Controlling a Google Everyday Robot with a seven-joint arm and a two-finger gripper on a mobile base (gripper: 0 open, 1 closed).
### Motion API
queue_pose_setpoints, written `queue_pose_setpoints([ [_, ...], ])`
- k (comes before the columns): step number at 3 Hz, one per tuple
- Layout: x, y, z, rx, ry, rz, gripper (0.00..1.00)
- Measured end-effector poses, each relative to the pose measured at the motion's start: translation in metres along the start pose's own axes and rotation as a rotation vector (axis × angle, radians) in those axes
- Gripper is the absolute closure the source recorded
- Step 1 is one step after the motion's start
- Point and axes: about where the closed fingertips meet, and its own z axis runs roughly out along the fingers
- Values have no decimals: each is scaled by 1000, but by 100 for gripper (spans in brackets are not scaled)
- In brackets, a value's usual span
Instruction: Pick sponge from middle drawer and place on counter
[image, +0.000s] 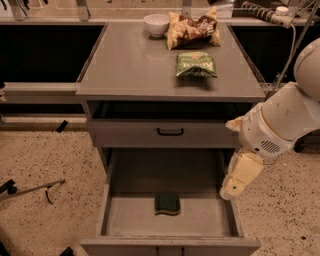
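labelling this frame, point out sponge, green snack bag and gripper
sponge (167, 203), camera view, middle of top
green snack bag (196, 64), camera view, bag's middle
gripper (231, 188), camera view, lower tip, right of sponge
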Motion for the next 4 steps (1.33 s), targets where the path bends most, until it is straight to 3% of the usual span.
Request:
queue_pose_setpoints([
  [1,0,2,5,-9,-10,-2,0],
  [2,-5,16,56,-41,-14,-18,0],
  [3,-11,39,140,-77,9,-7,0],
  [4,-14,49,216,-78,38,36,0],
])
